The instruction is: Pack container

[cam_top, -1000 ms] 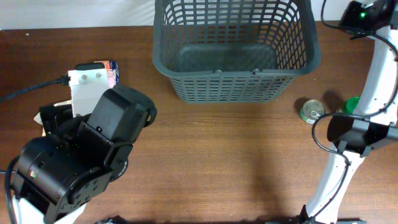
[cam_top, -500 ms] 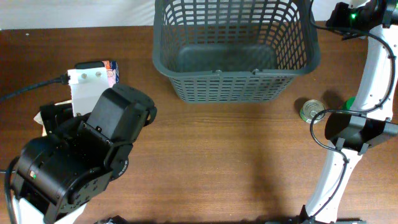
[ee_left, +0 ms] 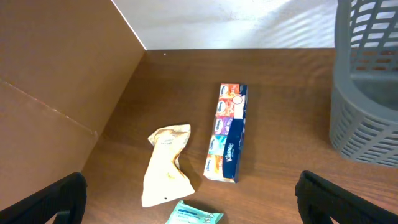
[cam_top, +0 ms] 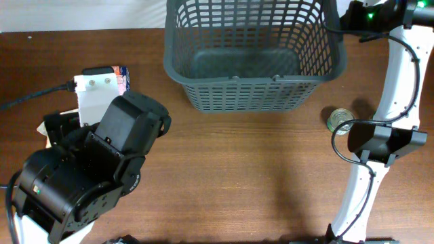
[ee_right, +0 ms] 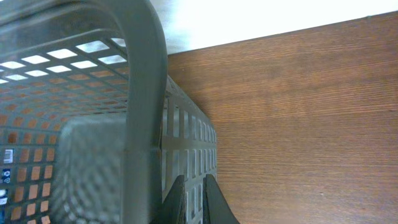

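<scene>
Right gripper (ee_right: 196, 202) is at the right wall of the basket (cam_top: 251, 98), near its far right corner. In the wrist view we see its fingers (ee_right: 177, 205) drawn close together, pressed against the outside of the lattice wall as far as we can tell. The thick rim rises just left of the fingers. To their right, open wood runs to the far edge of the tabletop (cam_top: 271, 176), where a white surface begins.

Left gripper (ee_left: 189, 190) is spread wide, holding nothing, hovering over the left side of the tabletop.

The basket stands upright at the far edge, centre-right, with its back part cut off by the top of the overhead view. A tin can (cam_top: 340, 120) stands near its front right corner, apart from it and just beside the right arm (cam_top: 395, 81).

Below the left gripper:
- A tissue pack (ee_left: 227, 134) lies flat, its length pointing to the far edge.
- A beige pouch (ee_left: 165, 165) lies just left of it, not touching.
- A teal packet (ee_left: 193, 216) is nearer, cut by the bottom edge of the view.

A strip of wood separates the tissue pack from the basket. There is broad bare wood in front of the basket, between the arms. The left arm (cam_top: 88, 176) covers the near left corner.
</scene>
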Motion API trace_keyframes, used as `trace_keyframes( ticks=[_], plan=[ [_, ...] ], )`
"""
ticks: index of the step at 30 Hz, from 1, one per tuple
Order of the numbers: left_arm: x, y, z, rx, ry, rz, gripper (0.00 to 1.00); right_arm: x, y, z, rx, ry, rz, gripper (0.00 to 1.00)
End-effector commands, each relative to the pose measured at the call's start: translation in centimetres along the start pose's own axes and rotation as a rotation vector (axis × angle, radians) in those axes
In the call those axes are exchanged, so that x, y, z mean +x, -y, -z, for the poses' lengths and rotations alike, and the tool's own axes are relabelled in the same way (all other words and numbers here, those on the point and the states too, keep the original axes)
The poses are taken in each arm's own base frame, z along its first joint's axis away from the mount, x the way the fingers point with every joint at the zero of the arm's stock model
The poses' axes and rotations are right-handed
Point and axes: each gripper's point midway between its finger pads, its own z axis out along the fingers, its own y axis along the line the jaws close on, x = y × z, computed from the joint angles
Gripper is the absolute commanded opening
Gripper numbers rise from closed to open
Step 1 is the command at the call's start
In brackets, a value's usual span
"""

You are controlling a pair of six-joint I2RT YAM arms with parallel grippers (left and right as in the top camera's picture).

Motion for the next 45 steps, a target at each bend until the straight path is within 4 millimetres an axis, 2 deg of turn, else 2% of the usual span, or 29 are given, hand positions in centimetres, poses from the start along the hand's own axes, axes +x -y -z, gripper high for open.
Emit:
trace_keyframes(
  ticks=[1,15,22,28,31,33,36,38,42,45],
  plan=[
    [-0.1,-0.1,-0.3,-0.026,0.004,0.008,1.00,0.1,-1.8,-0.5,-0.045,-0.005,0.034,0.04],
    [-0.1,0.5,-0.8,-0.034,-0.009,-0.011,1.00,0.0,-2.7,-0.7,-0.064,0.001,0.047,0.04],
    [-0.1,1.8,-1.6,-0.047,-0.032,-0.045,1.00,0.1,-3.7,-1.0,-0.075,-0.005,0.063,0.04],
    [0.0,2.4,-2.1,-0.054,-0.043,-0.061,1.00,0.1,-3.6,-1.0,-0.067,-0.004,0.063,0.05],
    [0.0,2.4,-2.1,-0.054,-0.043,-0.061,1.00,-0.1,-3.4,-0.9,-0.066,0.004,0.062,0.22],
    [0.0,2.4,-2.1,-0.053,-0.043,-0.061,1.00,-0.3,-2.9,-0.8,-0.062,0.010,0.053,0.49],
    [0.0,2.4,-2.1,-0.053,-0.043,-0.061,1.00,-0.3,-2.5,-0.6,-0.057,0.014,0.047,0.58],
    [0.0,2.4,-2.1,-0.054,-0.043,-0.061,1.00,-0.5,-2.2,-0.4,-0.053,0.018,0.042,0.74],
    [0.0,2.4,-2.1,-0.054,-0.043,-0.061,1.00,-1.2,-1.1,0.6,-0.039,0.048,0.010,0.92],
    [0.0,2.4,-2.1,-0.054,-0.043,-0.062,1.00,-2.3,-0.3,2.5,-0.026,0.103,-0.018,0.97]
  ],
)
